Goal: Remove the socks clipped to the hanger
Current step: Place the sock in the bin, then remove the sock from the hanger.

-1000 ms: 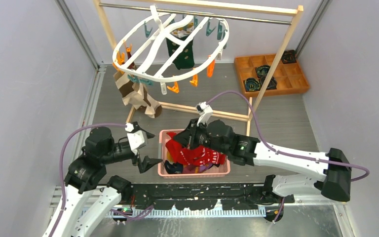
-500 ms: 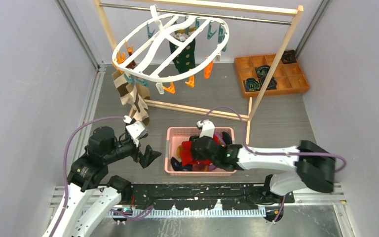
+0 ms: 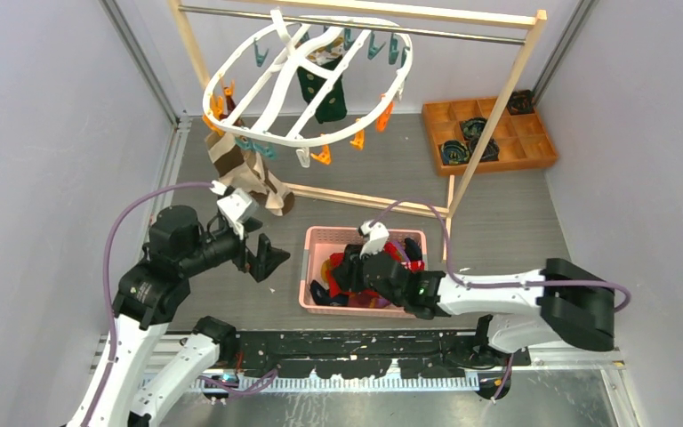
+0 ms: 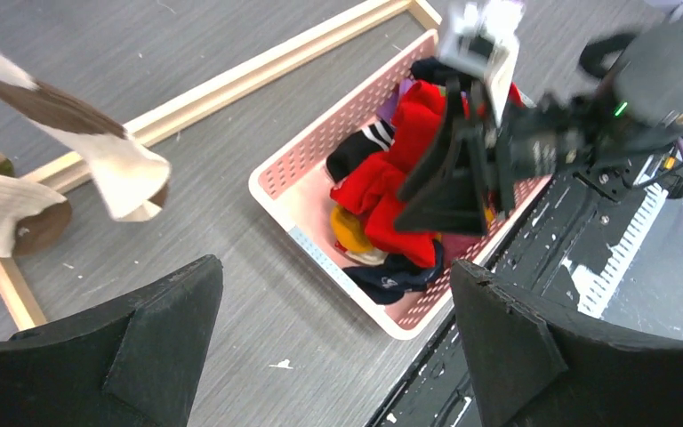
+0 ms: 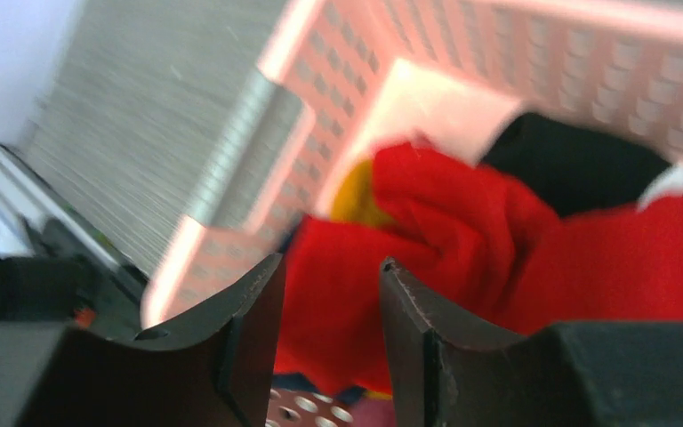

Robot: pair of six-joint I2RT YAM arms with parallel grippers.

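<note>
The white oval hanger [image 3: 277,96] hangs from the rail at the back. A dark green sock [image 3: 324,89] is clipped under its middle, and beige and brown socks [image 3: 251,176] hang from its left end. They also show in the left wrist view [image 4: 111,160]. My right gripper [image 3: 344,271] is down inside the pink basket [image 3: 308,267], jaws parted just over a red sock [image 5: 462,240]. My left gripper [image 3: 264,253] is wide open and empty, above the floor left of the basket [image 4: 295,169] and below the beige socks.
The basket holds a pile of socks, red [image 4: 382,182], navy and yellow. A wooden rack [image 3: 496,105] with a metal rail carries the hanger; its base bar lies just behind the basket. A wooden compartment tray [image 3: 526,147] with dark socks stands at the back right.
My right gripper has gone down into the basket with the red sock and its jaws have parted. My left gripper has risen toward the beige socks. The hanger has swung.
</note>
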